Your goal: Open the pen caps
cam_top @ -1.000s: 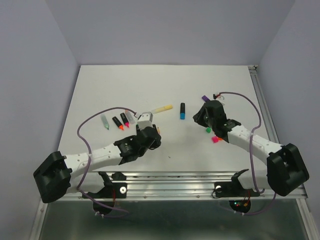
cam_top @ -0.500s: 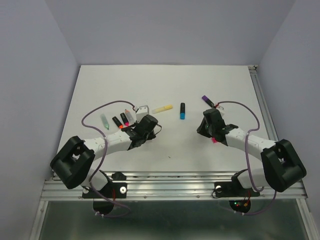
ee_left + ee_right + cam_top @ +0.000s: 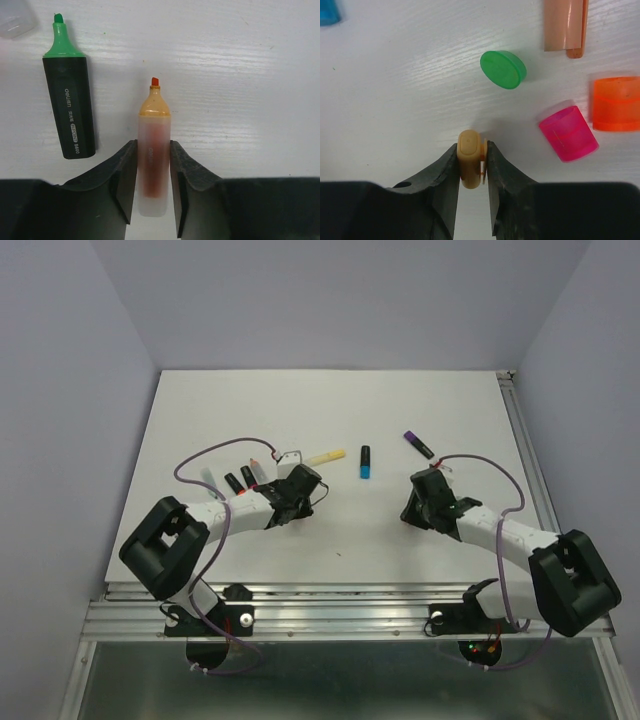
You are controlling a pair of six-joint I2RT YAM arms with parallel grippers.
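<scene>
left jaws clamped on orange marker (image 3: 154,150) | right jaws clamped on pastel cap (image 3: 468,161)

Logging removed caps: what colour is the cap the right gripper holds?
Pale orange cap, pinched in the right gripper; clearest in the right wrist view.

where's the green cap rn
In the right wrist view the green cap lies on the white table, just ahead of the right gripper and up-left of the pink cap.
</scene>
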